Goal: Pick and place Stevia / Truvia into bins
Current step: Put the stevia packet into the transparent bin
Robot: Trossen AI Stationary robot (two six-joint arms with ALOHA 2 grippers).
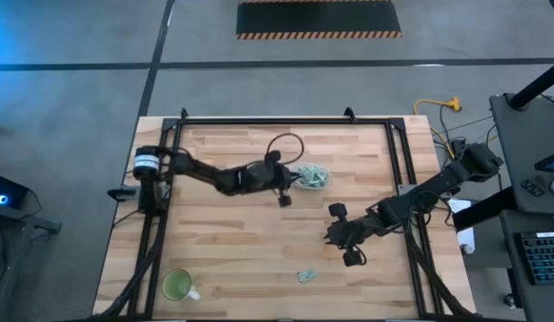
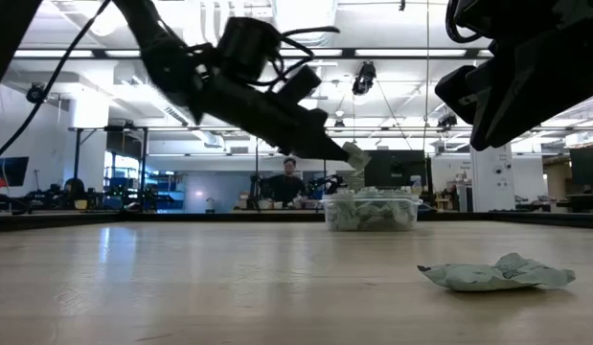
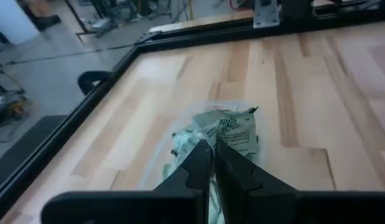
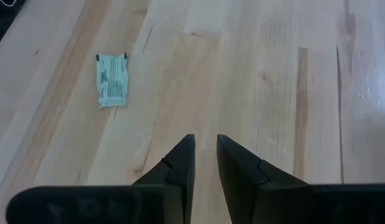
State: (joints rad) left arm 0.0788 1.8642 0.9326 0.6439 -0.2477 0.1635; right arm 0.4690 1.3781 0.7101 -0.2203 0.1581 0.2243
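Observation:
My left gripper [image 2: 346,151] hangs just above the clear tub [image 2: 371,212], shut on one pale green sachet [image 2: 354,153]. The tub stands on the table's far middle [image 1: 312,178] and holds several sachets [image 3: 208,127]. One more sachet [image 1: 306,275] lies flat on the wood near the near edge, and it also shows in the low view [image 2: 497,273] and the right wrist view [image 4: 111,79]. My right gripper [image 4: 204,144] hovers over bare wood to the right of the tub [image 1: 344,237], its fingers a narrow gap apart, holding nothing. My left gripper pinches a single sachet by one end [image 2: 350,149] between its two fingertips [image 3: 201,152]. The fingers slant down from the table's left side. The sachet [image 3: 234,129] sticks out beyond the tips, lifted clear above the tub.
A green cup with a handle [image 1: 179,284] stands near the table's near left corner. A black frame [image 1: 285,120] runs around the table's far and side edges. People sit at desks in the room behind [image 2: 289,182]. Bare wood lies between tub and loose sachet.

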